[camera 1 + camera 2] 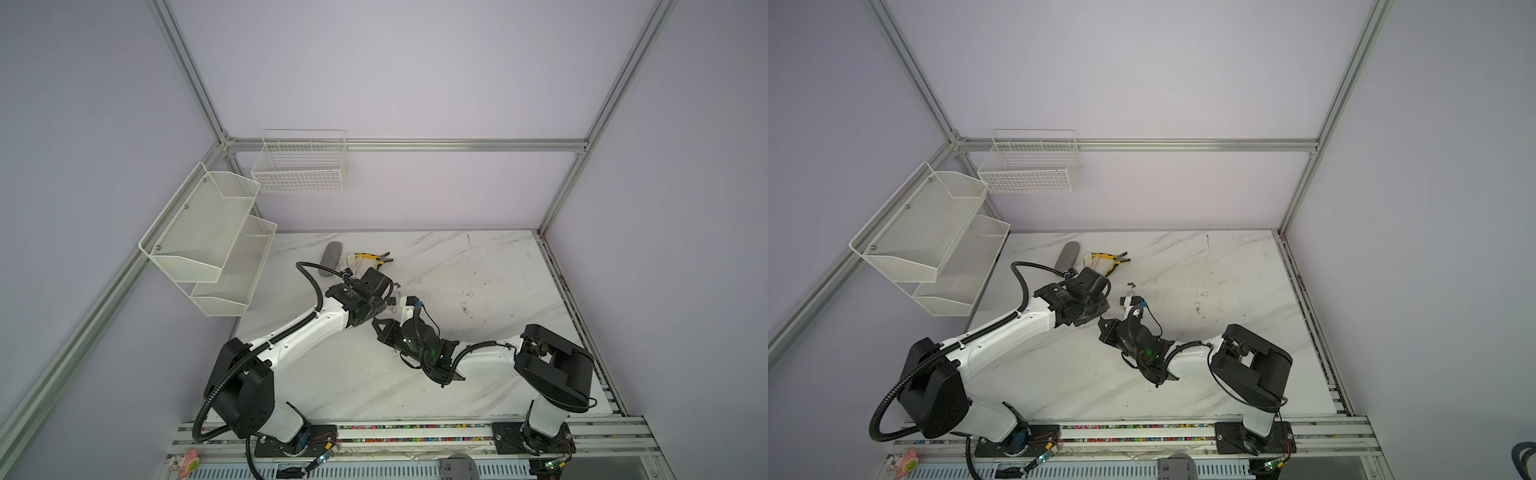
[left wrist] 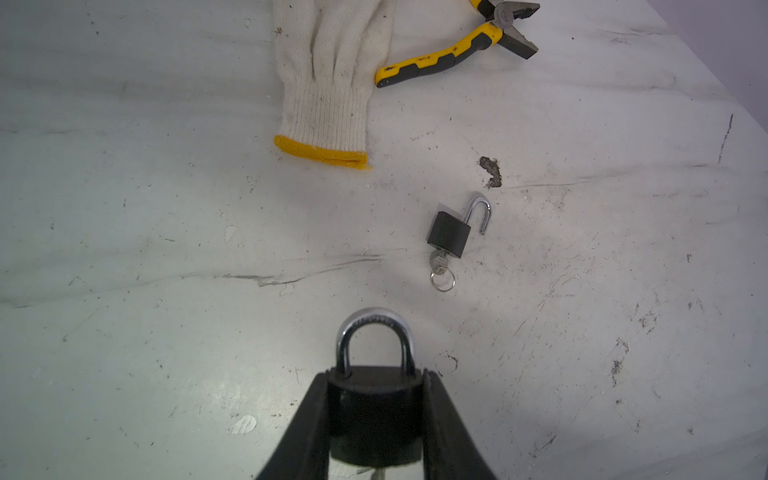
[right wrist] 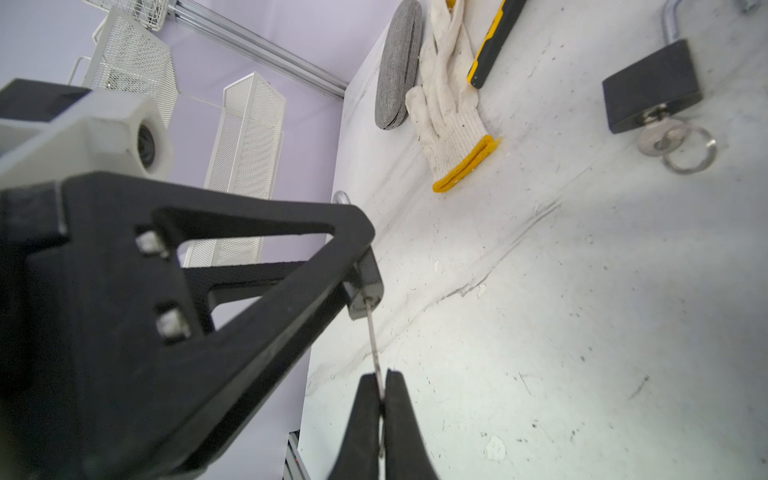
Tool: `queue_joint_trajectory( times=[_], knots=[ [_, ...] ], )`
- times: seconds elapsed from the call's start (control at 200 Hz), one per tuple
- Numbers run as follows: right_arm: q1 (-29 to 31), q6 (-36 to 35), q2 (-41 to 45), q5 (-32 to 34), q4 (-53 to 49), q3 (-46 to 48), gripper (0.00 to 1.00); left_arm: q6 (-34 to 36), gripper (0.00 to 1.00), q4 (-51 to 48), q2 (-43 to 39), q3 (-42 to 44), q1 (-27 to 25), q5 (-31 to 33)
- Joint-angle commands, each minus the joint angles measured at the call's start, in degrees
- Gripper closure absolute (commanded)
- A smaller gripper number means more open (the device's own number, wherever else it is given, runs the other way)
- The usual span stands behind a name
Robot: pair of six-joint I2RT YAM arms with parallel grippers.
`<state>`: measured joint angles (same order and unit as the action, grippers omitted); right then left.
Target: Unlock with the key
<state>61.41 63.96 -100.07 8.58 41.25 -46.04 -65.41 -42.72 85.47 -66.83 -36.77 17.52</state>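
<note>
Padlock (image 2: pixel 374 415) held over the desk (image 2: pixel 166 291), key (image 3: pixel 372 332) in its keyhole
The left fingers (image 2: pixel 307 424) clamp the black padlock body, with its shackle closed. The right fingers (image 3: pixel 365 411), pressed narrow, pinch the key. A second padlock (image 2: pixel 449 233) lies open on the desk nearby.

A black padlock (image 2: pixel 374 415), chrome shackle (image 2: pixel 371 332) shut, sits clamped in the left claw (image 2: pixel 374 380) above the surface (image 2: pixel 166 249), just toward eleven o'clock of its middle; a key (image 3: pixel 372 332), pinched in the right claw (image 3: pixel 383 380), stands in its keyhole. A second padlock (image 2: pixel 448 235) lies flat nearby, shackle swung open, a ringed key (image 2: pixel 439 268) in its base
</note>
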Motion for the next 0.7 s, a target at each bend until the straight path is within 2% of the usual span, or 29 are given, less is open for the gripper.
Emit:
queue_joint_trajectory(
  times=[0.0,0.075,0.215,0.315,0.695],
  knots=[
    [-0.6,-1.0,-0.2,2.5,-0.4,-1.8,1.00,-0.4,1.00,0.4,-2.3,0.6,-1.2,-3.2],
    [-0.6,-2.7,-0.5,1.4,1.2,-2.6,1.00,-0.3,1.00,0.8,-2.6,0.5,-1.8,-4.3],
    [-0.8,-3.6,1.2,4.1,1.0,-2.8,1.00,-0.3,1.00,1.4,-3.3,0.8,-2.4,-6.7],
    [-0.8,-7.0,2.6,5.2,0.1,-3.9,1.00,0.1,1.00,1.1,-3.6,1.7,-2.4,-5.3],
    [-0.3,-6.5,2.9,2.6,0.7,0.4,1.00,0.2,1.00,1.0,-3.9,-0.4,-1.3,-2.5]
  ],
)
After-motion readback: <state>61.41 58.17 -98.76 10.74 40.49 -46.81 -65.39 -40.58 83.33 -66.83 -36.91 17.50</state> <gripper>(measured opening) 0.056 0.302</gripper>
